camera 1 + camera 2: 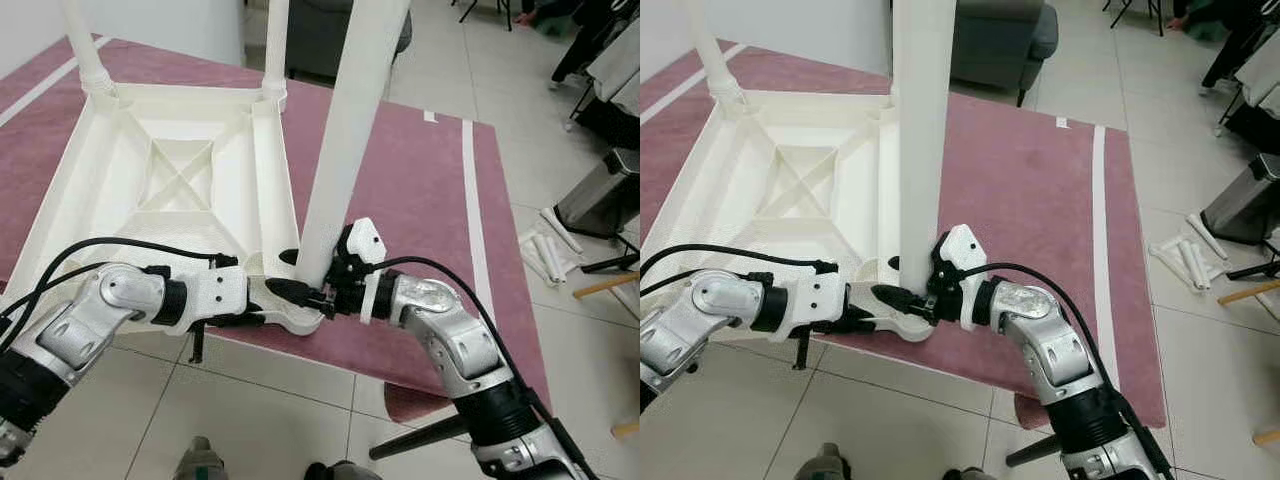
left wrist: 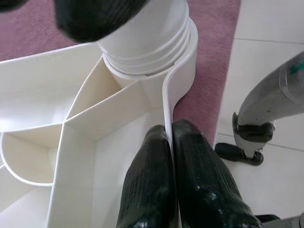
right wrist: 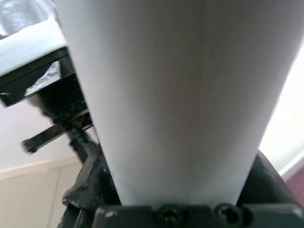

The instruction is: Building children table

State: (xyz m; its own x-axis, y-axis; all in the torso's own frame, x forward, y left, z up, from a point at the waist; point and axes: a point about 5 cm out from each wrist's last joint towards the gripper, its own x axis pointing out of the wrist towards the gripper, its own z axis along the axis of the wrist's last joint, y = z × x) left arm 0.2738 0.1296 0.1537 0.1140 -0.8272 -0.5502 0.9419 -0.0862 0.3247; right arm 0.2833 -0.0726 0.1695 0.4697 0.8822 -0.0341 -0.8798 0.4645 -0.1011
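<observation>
Both end effectors are at work on the near right corner of the upturned white table top (image 1: pixel 150 170), which lies on the mauve rug (image 1: pixel 430 190). My left end effector (image 2: pixel 169 156) is clenched on the thin rim wall of that corner, one finger inside, one outside, pinning the top down. My right end effector (image 1: pixel 322 290) is clenched round the base of the white leg (image 1: pixel 345 150), which stands nearly upright with its threaded end seated in the corner socket (image 2: pixel 183 71). Two more legs (image 1: pixel 85 50) already stand at the far corners, and spare white tubes (image 1: pixel 545 255) lie on the tiled floor (image 1: pixel 280 400) to the right.

I judge this step to be screwing the leg home. To do it well I should keep the leg square to the socket so the threads don't cross, turn in short twists, and hold the rim firmly so the top does not spin or slide on the rug.
</observation>
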